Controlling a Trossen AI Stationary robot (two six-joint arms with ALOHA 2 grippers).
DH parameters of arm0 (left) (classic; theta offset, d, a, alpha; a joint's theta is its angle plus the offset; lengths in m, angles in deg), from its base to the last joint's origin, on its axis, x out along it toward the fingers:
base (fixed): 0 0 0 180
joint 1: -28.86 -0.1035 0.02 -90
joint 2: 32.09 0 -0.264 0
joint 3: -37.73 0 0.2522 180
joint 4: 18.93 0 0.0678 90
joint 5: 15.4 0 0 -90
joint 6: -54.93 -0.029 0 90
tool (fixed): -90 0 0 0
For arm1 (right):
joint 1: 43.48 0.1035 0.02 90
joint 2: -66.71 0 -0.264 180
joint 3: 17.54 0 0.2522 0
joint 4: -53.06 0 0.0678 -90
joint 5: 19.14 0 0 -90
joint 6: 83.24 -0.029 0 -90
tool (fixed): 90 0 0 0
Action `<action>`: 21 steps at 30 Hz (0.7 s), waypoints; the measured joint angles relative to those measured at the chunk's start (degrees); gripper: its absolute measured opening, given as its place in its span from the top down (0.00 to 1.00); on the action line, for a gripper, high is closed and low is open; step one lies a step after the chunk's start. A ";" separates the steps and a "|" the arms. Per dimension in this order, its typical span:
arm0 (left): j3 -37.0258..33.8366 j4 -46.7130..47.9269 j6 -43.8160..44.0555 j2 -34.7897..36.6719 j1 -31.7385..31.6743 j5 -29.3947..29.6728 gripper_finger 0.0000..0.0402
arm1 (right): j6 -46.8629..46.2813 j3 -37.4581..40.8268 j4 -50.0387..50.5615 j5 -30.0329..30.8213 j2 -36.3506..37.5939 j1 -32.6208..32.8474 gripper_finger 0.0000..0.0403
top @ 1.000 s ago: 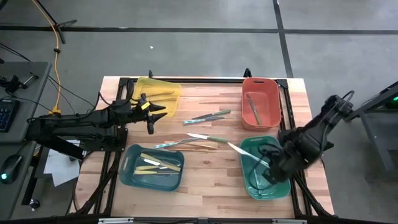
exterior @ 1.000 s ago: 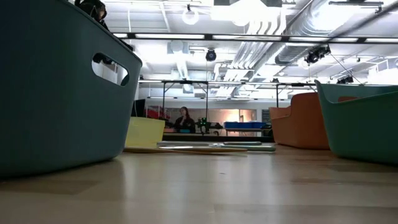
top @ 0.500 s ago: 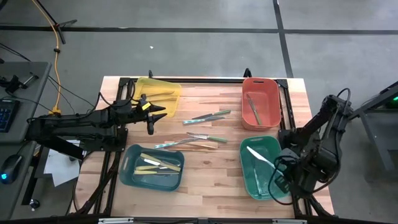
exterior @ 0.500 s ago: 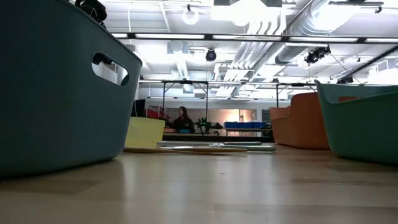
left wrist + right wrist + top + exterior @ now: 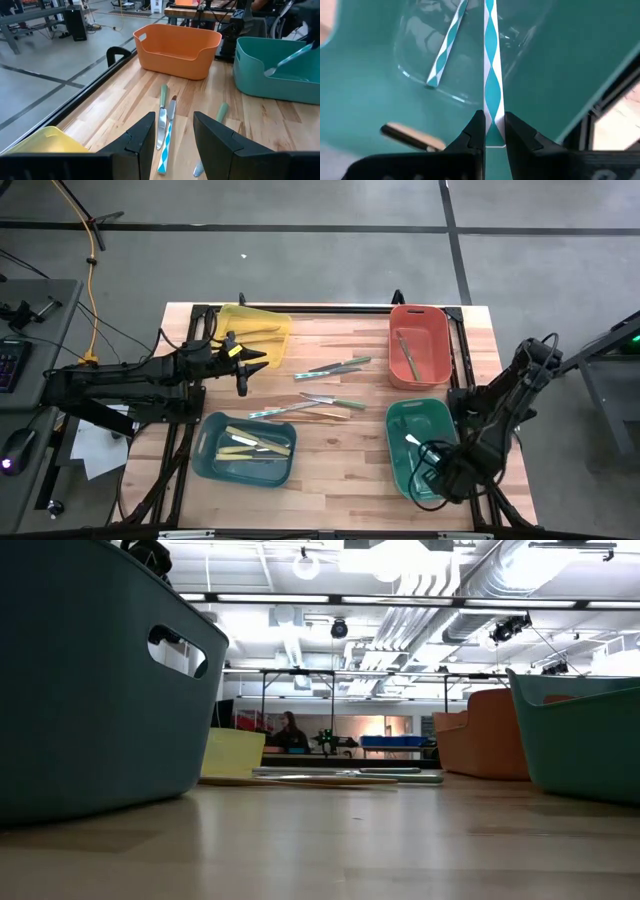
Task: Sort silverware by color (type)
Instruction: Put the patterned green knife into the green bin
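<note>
- Since a second ago my right arm has moved down over the green bin (image 5: 425,448), carrying its piece along; my left arm has not shifted.
- High view: my right gripper (image 5: 432,462) hangs above the green bin at the near right corner. My left gripper (image 5: 243,366) waits beside the yellow bin (image 5: 254,328). Loose silverware (image 5: 318,392) lies mid-worktop between the four bins; cream pieces sit in the blue bin (image 5: 245,445), and one utensil in the orange bin (image 5: 418,343).
- Low view: the bin walls fill both sides; only a thin strip of utensils (image 5: 330,778) shows flat on the wood, far off.
- Left wrist view: my left gripper (image 5: 172,135) stands open and empty, aimed at two knives (image 5: 166,125) lying side by side, with the orange bin well beyond.
- Right wrist view: my right gripper (image 5: 494,131) is pinched on the end of a teal-patterned utensil (image 5: 491,65), which points down into the green bin above another like it (image 5: 446,45).
- Handling, as I judge it: these pieces look thin, light, stiff and slick, so an end pinch may let them pivot; gripping nearer mid-handle would be steadier.
- Room: my right fingers are still above the bin's walls, so straight up looks free; the mid-worktop is open.
</note>
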 joint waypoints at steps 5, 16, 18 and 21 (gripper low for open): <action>0.00 -0.28 0.01 0.01 0.01 0.01 0.70 | -0.02 5.32 -6.62 -0.33 0.02 -0.33 0.93; 0.00 -0.24 0.08 0.00 0.01 0.01 0.70 | -0.44 16.01 -21.05 -1.55 0.04 -0.33 0.93; 0.00 -0.24 0.08 0.01 0.00 0.01 0.70 | -0.46 16.72 -21.14 -1.99 0.06 -0.33 0.93; -0.01 -0.24 0.08 0.01 0.01 0.01 0.70 | -0.45 17.06 -21.17 -2.04 0.08 -0.33 0.91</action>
